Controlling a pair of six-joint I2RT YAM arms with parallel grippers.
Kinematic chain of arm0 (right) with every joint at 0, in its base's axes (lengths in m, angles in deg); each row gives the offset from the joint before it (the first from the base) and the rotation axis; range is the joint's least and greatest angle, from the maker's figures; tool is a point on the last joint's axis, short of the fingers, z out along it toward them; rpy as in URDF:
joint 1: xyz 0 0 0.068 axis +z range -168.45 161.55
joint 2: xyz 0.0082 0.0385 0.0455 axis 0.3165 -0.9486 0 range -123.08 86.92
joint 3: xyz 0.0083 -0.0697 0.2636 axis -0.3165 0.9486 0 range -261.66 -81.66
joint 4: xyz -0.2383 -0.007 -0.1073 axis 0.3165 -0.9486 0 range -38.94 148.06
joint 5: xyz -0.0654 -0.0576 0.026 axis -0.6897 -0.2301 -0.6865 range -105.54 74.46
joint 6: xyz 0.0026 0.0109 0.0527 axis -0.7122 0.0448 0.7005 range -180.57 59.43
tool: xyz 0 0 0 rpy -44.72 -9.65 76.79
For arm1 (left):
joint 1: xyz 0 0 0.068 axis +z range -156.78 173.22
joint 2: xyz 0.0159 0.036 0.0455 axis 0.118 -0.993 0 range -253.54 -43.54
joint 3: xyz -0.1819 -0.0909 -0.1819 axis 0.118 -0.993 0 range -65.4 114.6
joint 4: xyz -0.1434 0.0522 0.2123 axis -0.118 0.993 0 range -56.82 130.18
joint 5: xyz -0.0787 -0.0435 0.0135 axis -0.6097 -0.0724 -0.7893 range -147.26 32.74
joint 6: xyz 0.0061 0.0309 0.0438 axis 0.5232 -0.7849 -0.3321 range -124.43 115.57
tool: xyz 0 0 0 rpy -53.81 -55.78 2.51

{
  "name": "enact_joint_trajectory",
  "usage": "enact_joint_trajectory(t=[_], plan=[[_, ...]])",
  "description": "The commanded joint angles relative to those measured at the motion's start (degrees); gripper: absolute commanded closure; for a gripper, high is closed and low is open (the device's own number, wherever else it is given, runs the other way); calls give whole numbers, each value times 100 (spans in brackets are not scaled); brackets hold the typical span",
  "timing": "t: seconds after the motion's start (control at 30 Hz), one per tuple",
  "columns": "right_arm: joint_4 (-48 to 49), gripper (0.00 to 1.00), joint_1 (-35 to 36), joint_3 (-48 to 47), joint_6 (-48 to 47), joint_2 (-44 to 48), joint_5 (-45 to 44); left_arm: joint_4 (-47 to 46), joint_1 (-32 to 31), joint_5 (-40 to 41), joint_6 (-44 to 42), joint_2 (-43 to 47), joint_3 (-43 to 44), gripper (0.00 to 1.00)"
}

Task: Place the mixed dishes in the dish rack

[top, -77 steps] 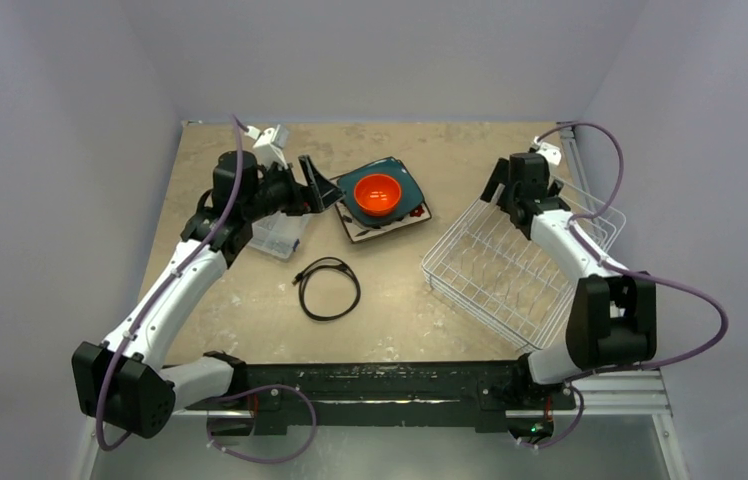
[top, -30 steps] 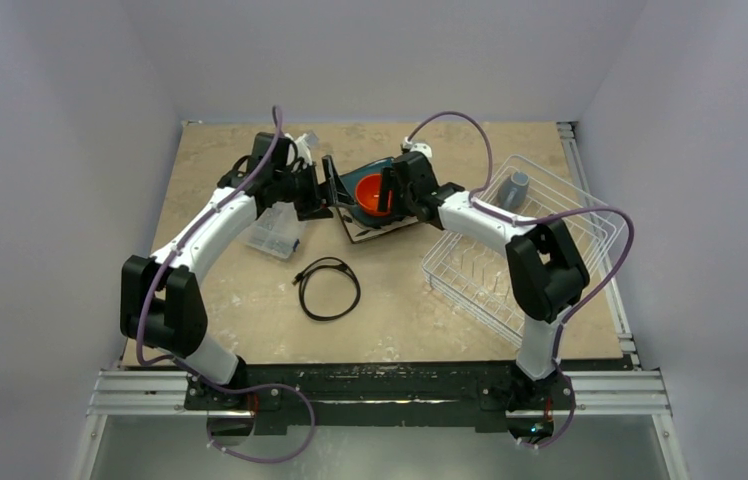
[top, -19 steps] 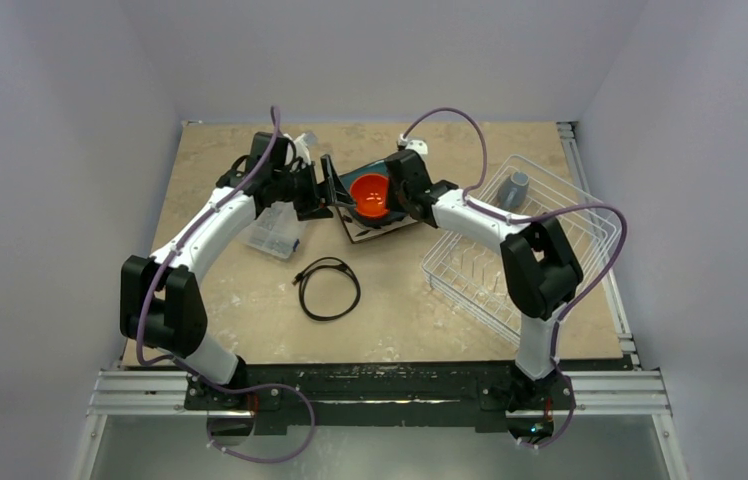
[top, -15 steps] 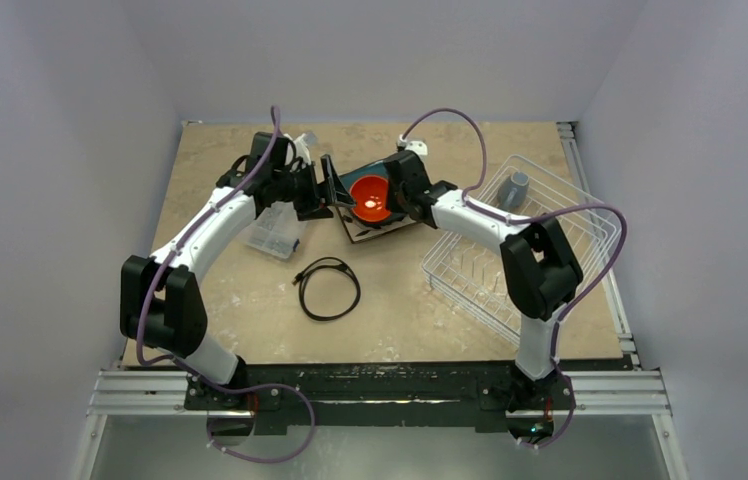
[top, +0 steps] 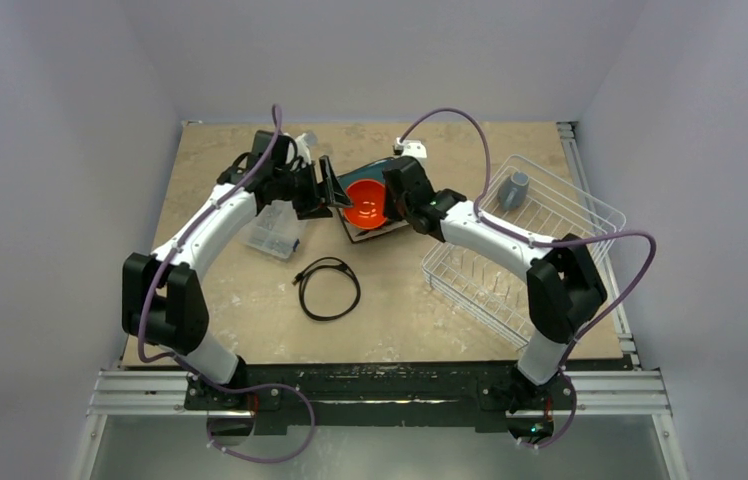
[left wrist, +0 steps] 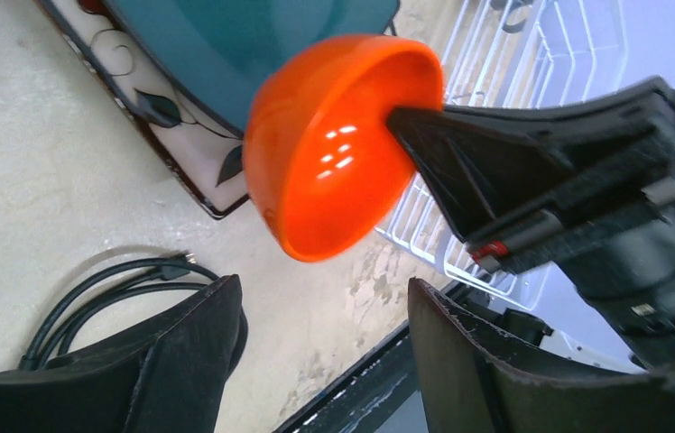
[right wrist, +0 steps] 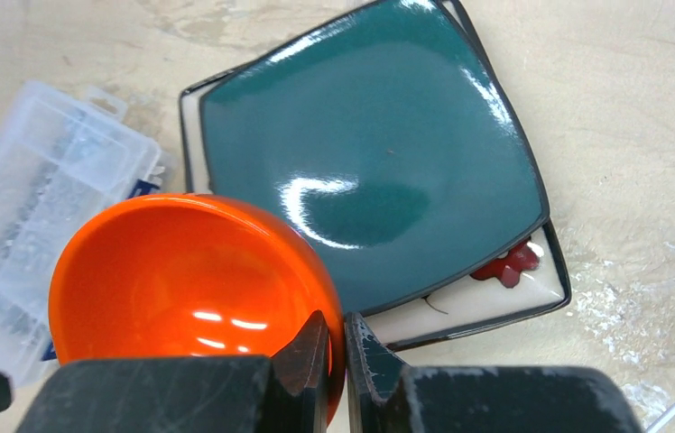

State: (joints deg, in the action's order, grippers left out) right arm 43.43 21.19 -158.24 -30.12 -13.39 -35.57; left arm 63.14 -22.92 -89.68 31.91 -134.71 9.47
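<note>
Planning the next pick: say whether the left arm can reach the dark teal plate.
Probably not: the orange bowl, in the right pincer, hangs between the left pincer and the dark teal plate.

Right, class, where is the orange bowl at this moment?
In the top view the orange bowl hangs tilted, far centre, its rim pinched by the right pincer, over the left edge of the dark teal squarish plate.
</note>
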Motion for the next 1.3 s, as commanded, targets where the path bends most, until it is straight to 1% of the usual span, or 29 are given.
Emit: enact_joint_trajectory(t=[0.0,0.07,0.23,0.4,0.63,0.8,0.9,1.0,1.07,1.1,1.2,1.27], plan=[[138,96,125,-46,0,409,-18,331,-109,568,-383,197,386,34],[128,96,219,-46,9,477,-9,553,-238,895,-606,213,513,34],[102,96,348,-55,6,642,-6,1086,-619,1869,-1028,249,805,38],[-17,96,542,-151,0,707,-19,1212,-838,2406,-1220,334,857,46],[-137,96,745,-134,13,935,-146,1454,-935,2631,-1352,267,1018,60],[-266,95,828,-159,6,1058,-226,1476,-979,2670,-1384,320,1020,68],[-415,91,826,-161,5,1103,-308,1371,-979,2459,-1402,366,974,80],[-517,81,826,-75,20,1229,-361,1123,-970,2089,-1393,460,847,89],[-526,66,831,67,38,1394,-395,969,-967,1819,-1391,513,764,98],[-509,59,827,148,35,1501,-381,875,-963,1624,-1389,538,716,100],[-424,35,807,325,-31,1803,-25,456,-929,888,-1350,614,530,100],[-433,22,800,373,-151,1993,217,28,-809,8,-1121,600,368,100]])
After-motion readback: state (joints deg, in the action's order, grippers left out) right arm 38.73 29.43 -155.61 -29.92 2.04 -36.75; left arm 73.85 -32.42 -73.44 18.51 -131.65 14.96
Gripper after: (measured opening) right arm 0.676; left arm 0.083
